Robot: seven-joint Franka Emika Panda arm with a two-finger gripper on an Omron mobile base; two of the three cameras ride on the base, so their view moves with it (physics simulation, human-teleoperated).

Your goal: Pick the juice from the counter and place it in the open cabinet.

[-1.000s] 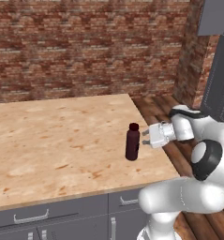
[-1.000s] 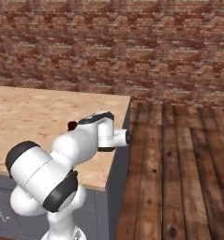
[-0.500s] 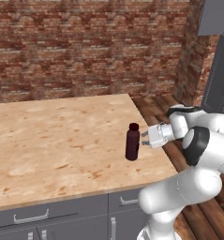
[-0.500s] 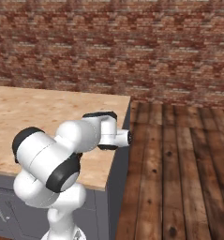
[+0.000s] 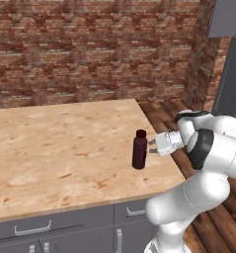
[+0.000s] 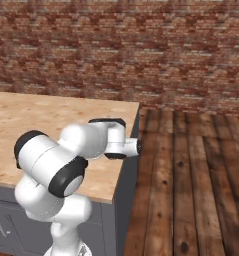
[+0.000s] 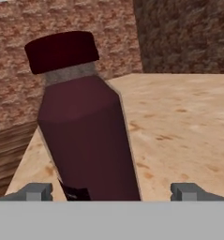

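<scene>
Dark maroon juice [image 5: 139, 149] stands upright on the wood-grain worktop [image 5: 55, 148] near its corner, just ahead of the spread fingers [image 7: 38, 191].

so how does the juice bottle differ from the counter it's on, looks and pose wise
The juice is a small dark maroon bottle; the counter is a broad, light wood-grain slab with reddish streaks. The juice stands upright near the counter's right edge, while the counter lies flat over grey drawer fronts. The juice has a narrower neck and dark cap; the counter top is plain and level. The gripper sits just beside the juice, jaws open on either side in the hand view.
</scene>
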